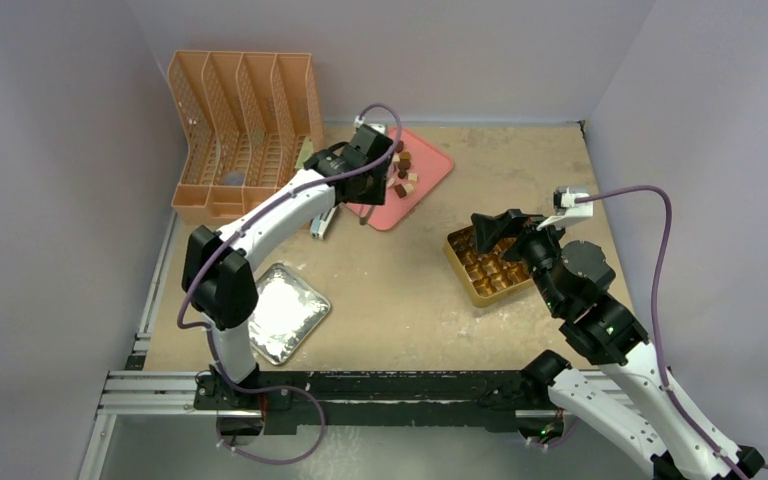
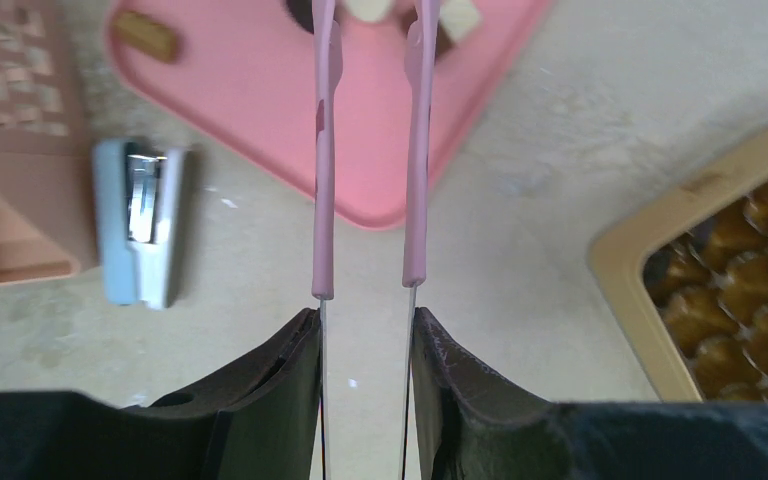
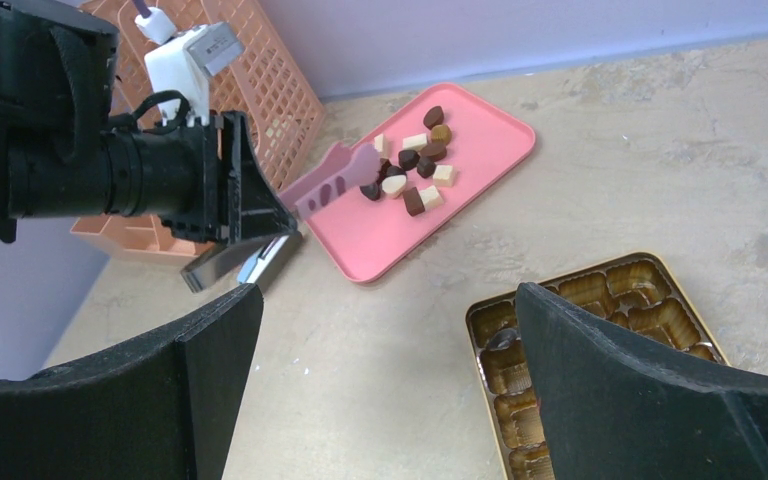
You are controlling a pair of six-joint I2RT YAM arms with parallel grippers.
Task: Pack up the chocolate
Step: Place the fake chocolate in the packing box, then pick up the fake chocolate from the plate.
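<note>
- My left tool (image 2: 365, 325) grips pink tongs (image 2: 322, 180), tips among the chocolate (image 3: 410, 170); right tool (image 3: 388, 300) wide by the box (image 3: 482, 312).
- Picking step: next, pinch one piece cleanly.

Two claws in play: left claw (image 2: 365, 325), right claw (image 3: 388, 300). One pink tray (image 3: 370, 245), roughly a dozen chocolate pieces (image 3: 409, 158). One gold box (image 2: 650, 225), one pair of pink tongs (image 2: 323, 180), one stapler (image 2: 145, 225), one foil dish (image 1: 285, 312), one orange rack (image 1: 245, 110), four slots.

Left end effector (image 2: 365, 325), upper centre, clamps tongs (image 2: 324, 150) (jaws half closed); right end effector (image 3: 388, 300), mid-right, gapes wide.
</note>
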